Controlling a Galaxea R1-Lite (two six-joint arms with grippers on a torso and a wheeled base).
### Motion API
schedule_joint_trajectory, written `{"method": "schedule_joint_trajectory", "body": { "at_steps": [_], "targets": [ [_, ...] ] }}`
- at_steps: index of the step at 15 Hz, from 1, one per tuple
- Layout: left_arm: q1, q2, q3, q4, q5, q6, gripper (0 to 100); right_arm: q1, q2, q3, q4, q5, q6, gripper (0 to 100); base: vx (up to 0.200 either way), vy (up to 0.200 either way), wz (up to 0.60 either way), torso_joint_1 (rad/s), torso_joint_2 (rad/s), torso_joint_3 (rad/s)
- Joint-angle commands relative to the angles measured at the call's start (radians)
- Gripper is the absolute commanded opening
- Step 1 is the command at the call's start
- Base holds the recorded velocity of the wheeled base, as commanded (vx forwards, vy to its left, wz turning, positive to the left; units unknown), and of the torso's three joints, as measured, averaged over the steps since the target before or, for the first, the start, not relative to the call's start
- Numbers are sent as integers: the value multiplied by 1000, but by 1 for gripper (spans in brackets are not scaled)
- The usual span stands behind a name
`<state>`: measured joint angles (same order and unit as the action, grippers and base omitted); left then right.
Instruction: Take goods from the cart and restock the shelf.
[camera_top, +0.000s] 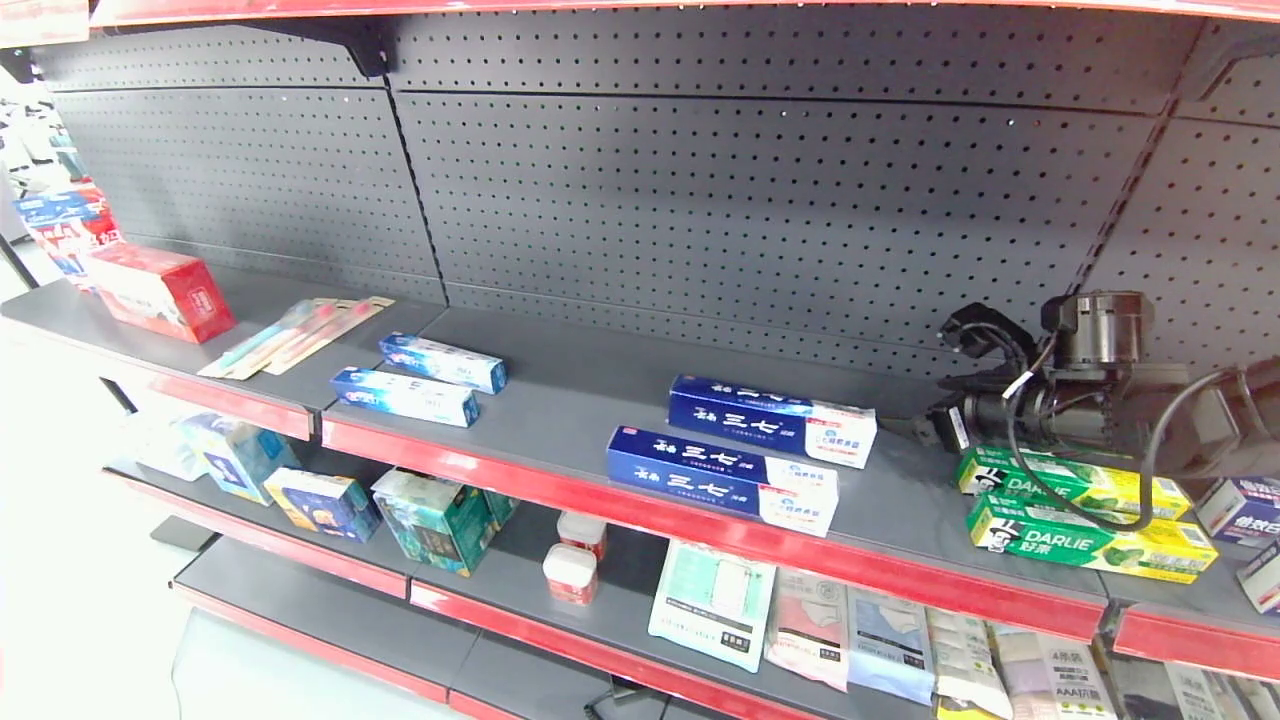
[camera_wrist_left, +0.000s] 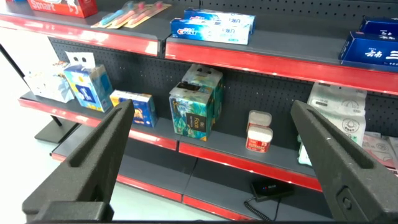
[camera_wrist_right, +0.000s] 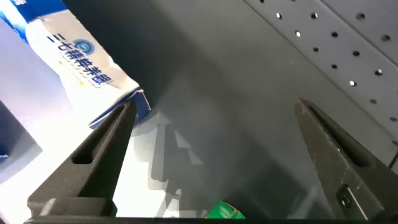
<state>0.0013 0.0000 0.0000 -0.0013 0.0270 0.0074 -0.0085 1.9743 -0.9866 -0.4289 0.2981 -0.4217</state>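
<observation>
Right gripper (camera_wrist_right: 214, 115): fingers apart, empty; hovered over shelf (camera_top: 590, 370) between blue toothpaste boxes (camera_top: 722, 480) and green toothpaste boxes (camera_top: 1090, 538). Left gripper (camera_wrist_left: 211, 118): fingers apart, empty; faced lower shelf (camera_wrist_left: 217, 155).

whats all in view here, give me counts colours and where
shelf: 1, grey boards with red edges, ahead
red box: 1, red, upper board far left
toothbrush packs: a few, pale, right of red box
light blue toothpaste boxes: 2, pale blue, upper board left
dark blue toothpaste boxes: 2, blue and white, upper board middle
green toothpaste boxes: 2, green and yellow, upper board right
teal box: at least 1, teal, lower board
small jars: 2, red and white, lower board middle
flat packets: several, pale, lower board right
left gripper: 1, black, open, facing the lower board
right gripper: 1, black, open, over the upper board
</observation>
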Motion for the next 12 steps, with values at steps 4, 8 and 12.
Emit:
{"method": "schedule_joint_trajectory", "body": {
  "at_steps": [4, 8, 12],
  "targets": [
    [0, 0, 0, 0, 1, 0, 100, 12, 0, -1, -1, 1, 0, 100, 0, 0, 0, 0, 0, 0],
    [2, 0, 0, 0, 1, 0, 100, -10, -58, 23, 2, 1, -5, 100, 0, 0, 0, 0, 0, 0],
    [0, 0, 0, 0, 1, 0, 100, -18, -236, 157, 7, 0, 9, 100, 0, 0, 0, 0, 0, 0]
  ]
}}
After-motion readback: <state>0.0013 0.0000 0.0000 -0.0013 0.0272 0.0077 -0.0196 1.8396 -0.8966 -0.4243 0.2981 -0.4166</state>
